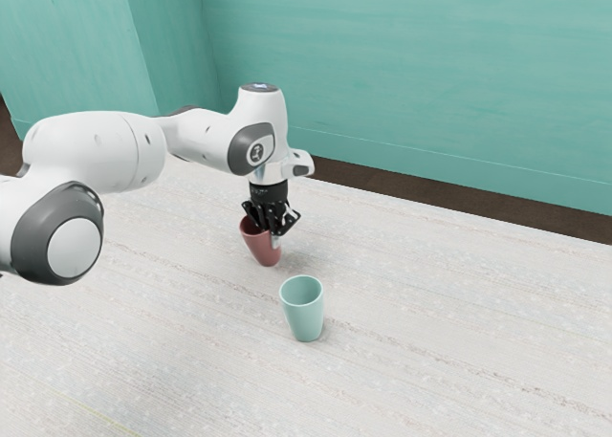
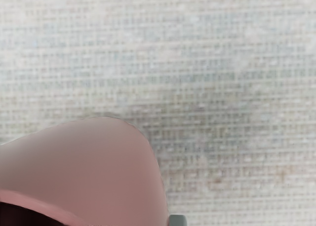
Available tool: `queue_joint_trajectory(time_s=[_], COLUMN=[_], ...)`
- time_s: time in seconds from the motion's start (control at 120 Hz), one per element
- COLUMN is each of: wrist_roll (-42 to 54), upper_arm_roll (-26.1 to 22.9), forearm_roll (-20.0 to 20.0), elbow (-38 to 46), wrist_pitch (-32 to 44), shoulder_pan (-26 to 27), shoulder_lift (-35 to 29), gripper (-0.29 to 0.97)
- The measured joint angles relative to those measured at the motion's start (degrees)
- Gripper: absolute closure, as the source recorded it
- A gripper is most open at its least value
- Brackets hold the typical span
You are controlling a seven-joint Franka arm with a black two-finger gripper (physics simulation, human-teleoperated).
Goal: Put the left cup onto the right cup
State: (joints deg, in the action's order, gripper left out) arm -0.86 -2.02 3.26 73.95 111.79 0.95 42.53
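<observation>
- Two cups on the table (image 1: 459, 294): the red cup (image 1: 256, 247) leans just beyond the teal cup (image 1: 302, 308), toward the exterior view's left of it, near but apart.
- One gripper (image 1: 273, 228): fingers pinching the red cup's rim.
- Handling, by judgement: raise the red cup above the teal cup's rim, level it, centre it over that mouth, then lower slowly.

arm (image 1: 96, 160): white shells | grey joint caps | gripper (image 1: 274, 230): black

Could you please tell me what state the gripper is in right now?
The gripper is closed on the rim of the red cup, which sits tilted in its grasp.
</observation>
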Motion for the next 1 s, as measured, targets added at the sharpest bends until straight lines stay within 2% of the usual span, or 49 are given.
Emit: queue_joint_trajectory(time_s=[0.442, 1.0], wrist_roll=[-0.4, -0.6], upper_arm_roll=[0.4, 1.3], forearm_roll=[0.7, 1.6], elbow=[0.0, 1.0], wrist_pitch=[-1.2, -3.2], shoulder_pan=[-0.1, 1.8], shoulder_lift=[-0.6, -6.6], gripper=[0.78, 0.79])
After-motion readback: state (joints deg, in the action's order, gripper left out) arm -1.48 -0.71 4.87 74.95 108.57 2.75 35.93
